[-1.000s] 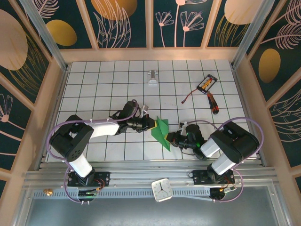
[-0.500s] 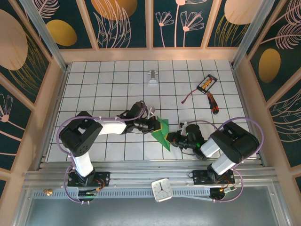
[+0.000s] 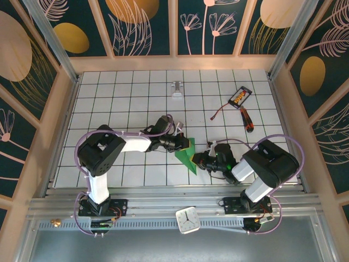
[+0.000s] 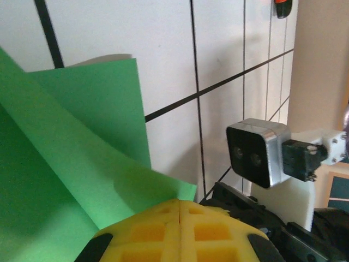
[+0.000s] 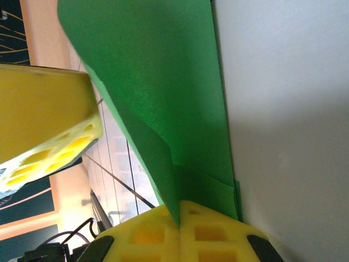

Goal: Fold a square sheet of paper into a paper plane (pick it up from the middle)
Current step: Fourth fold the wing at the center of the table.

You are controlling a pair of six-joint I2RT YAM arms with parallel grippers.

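The green sheet of paper [image 3: 188,155], folded into a pointed wedge with layered flaps, stands up off the tiles between the two grippers near the table's front middle. My right gripper [image 3: 197,160] holds it from the right: in the right wrist view a folded edge of the paper [image 5: 163,82] runs into the seam of the shut yellow fingertips [image 5: 180,210]. My left gripper [image 3: 184,144] is at the paper's upper left side. In the left wrist view its fingers are shut [image 4: 179,203] with nothing visible in the seam, and the paper [image 4: 82,142] lies just beyond the tips.
A red-handled screwdriver [image 3: 246,119] and an orange-and-black pack with a wire [image 3: 240,96] lie at the back right. A small metal clip [image 3: 176,90] sits at the back middle. A white clock [image 3: 189,220] rests on the front rail. The right wrist's camera block [image 4: 256,152] is close beside my left fingers.
The left arm has reached further right, bringing its gripper up against the paper. The paper's left flap has been pushed in and looks narrower. The right gripper has stayed put.
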